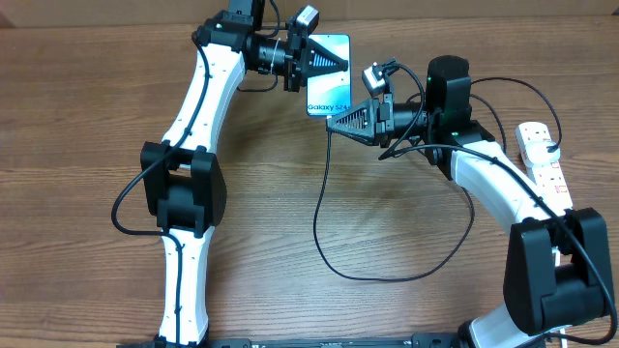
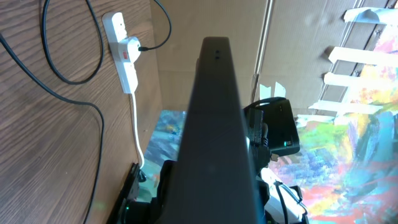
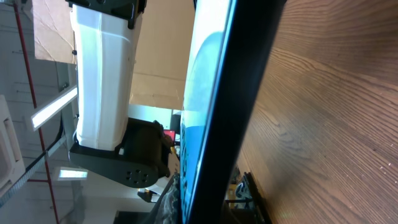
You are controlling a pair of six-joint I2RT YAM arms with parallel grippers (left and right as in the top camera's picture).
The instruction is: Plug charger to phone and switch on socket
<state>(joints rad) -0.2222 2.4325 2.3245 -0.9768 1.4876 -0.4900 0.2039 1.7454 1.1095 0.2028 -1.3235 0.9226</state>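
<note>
My left gripper is shut on the phone and holds it up above the table, its light blue screen reading "Galaxy S24". In the left wrist view the phone shows as a dark edge that fills the middle. My right gripper sits shut at the phone's lower edge. The charger hangs from its tip, loops over the table and runs back to the socket at the far right. The connector tip is hidden. The right wrist view has the phone edge-on, close in front.
The white socket with its red switches lies on the wooden table, its white lead trailing off. Black cable loops beside it. Both arms reach in over the table's far half. The left arm's white link stands to the left of the phone.
</note>
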